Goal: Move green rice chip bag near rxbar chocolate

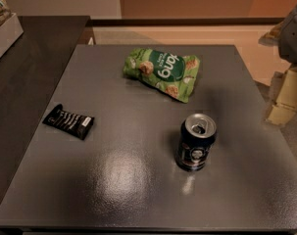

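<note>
The green rice chip bag (162, 72) lies flat at the far middle of the grey table (138, 190), its lettering upside down to me. The rxbar chocolate (68, 121) is a small black wrapper with white text, lying at the left side of the table, well apart from the bag. My gripper (285, 97) shows as pale beige parts under a grey arm piece at the right edge of the view, beyond the table's right side and away from both items. It holds nothing that I can see.
A dark blue drink can (195, 142) with an open top stands upright right of the table's centre, in front of the bag. A darker counter (35, 58) adjoins the table on the left, with a box (3, 28) at its far corner.
</note>
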